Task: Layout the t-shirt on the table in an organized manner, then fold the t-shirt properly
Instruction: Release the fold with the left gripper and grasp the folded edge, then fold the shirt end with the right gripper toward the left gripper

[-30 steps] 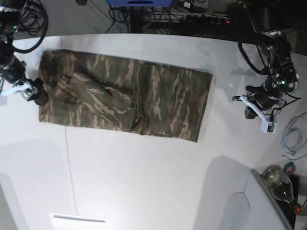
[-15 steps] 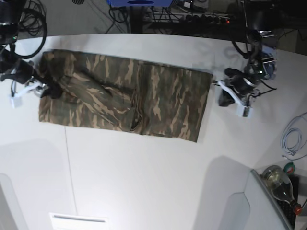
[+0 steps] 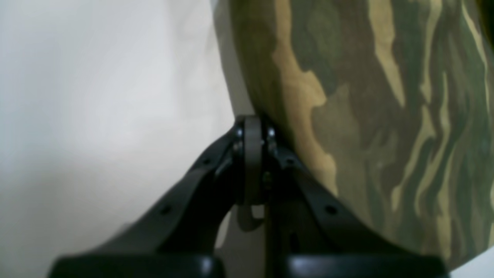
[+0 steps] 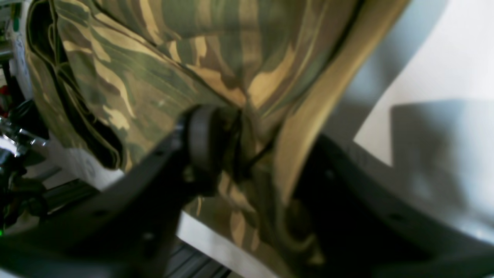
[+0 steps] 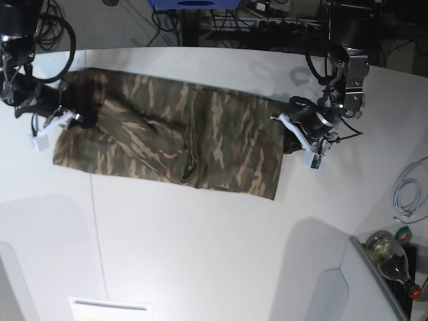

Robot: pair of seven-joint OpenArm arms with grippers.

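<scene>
In the left wrist view, the left pincer point(image 3: 252, 154) has its two dark fingers pressed together with nothing between them, the tips sitting right at the edge of the camouflage t-shirt point(image 3: 378, 116), which fills the right half of the picture over the white worktop point(image 3: 96, 116). In the right wrist view, the right pincer point(image 4: 247, 154) is closing on a bunched fold of the t-shirt point(image 4: 154, 77); cloth is gathered between the fingers and drapes over one of them, and bare worktop point(image 4: 444, 69) shows at the upper right. In the base view, the t-shirt point(image 5: 200, 134) lies spread as a long folded strip across the far half of the worktop point(image 5: 200, 254), slanting slightly down toward the picture's right. The right pincer point(image 5: 70, 115) is on the picture's left, over the strip's end there, where the cloth is lifted a little. The left pincer point(image 5: 289, 137) is on the picture's right, at the strip's other end. A grey cable point(image 5: 408, 194) lies coiled near the right edge, and a glass bottle point(image 5: 391, 257) stands at the lower right corner.
</scene>
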